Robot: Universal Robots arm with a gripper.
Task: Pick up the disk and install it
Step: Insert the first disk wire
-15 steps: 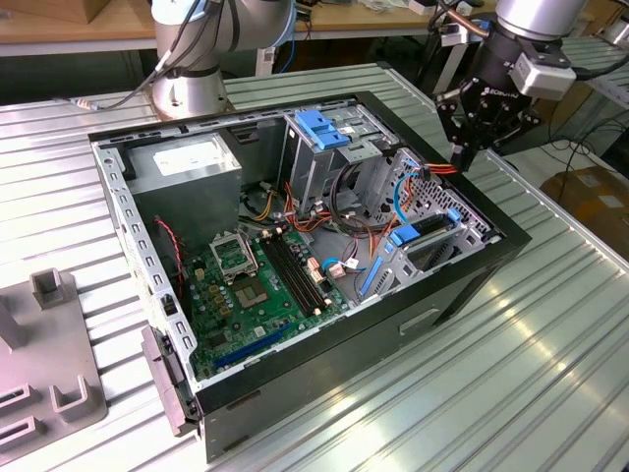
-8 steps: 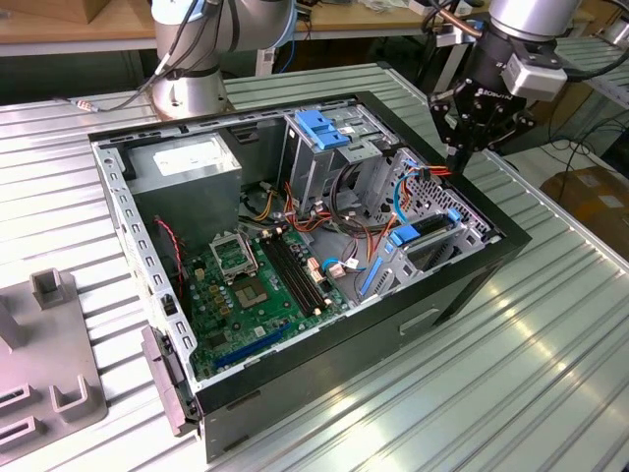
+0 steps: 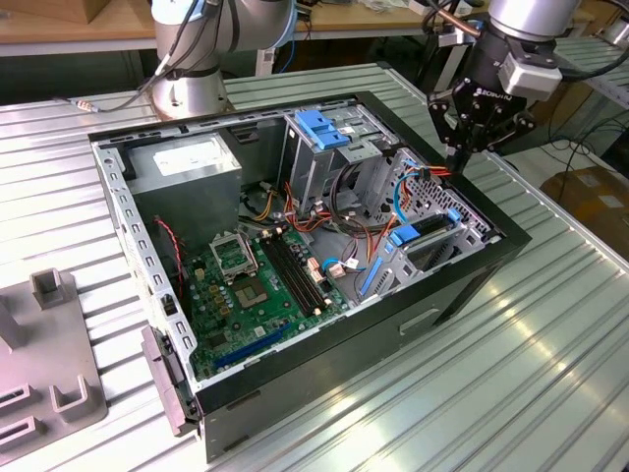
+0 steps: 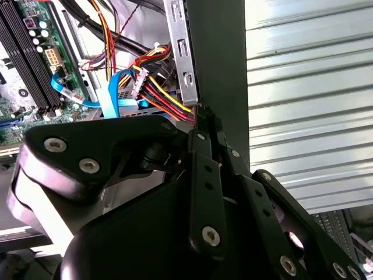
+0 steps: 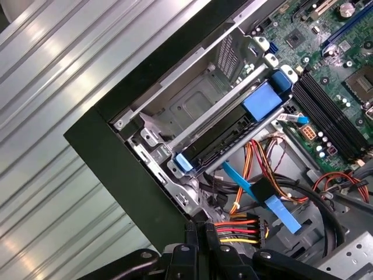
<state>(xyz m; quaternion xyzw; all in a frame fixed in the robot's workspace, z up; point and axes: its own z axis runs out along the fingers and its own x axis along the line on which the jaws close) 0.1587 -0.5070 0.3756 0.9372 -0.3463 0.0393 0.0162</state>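
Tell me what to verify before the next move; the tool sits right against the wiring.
1. Tool shut: ok.
2. Tool clear of wires: not ok, it meets the red-yellow bundle.
3. Disk in cage: ok, between blue rails.
4. Disk fully seated: cannot tell.
5. Case lying open on table: ok.
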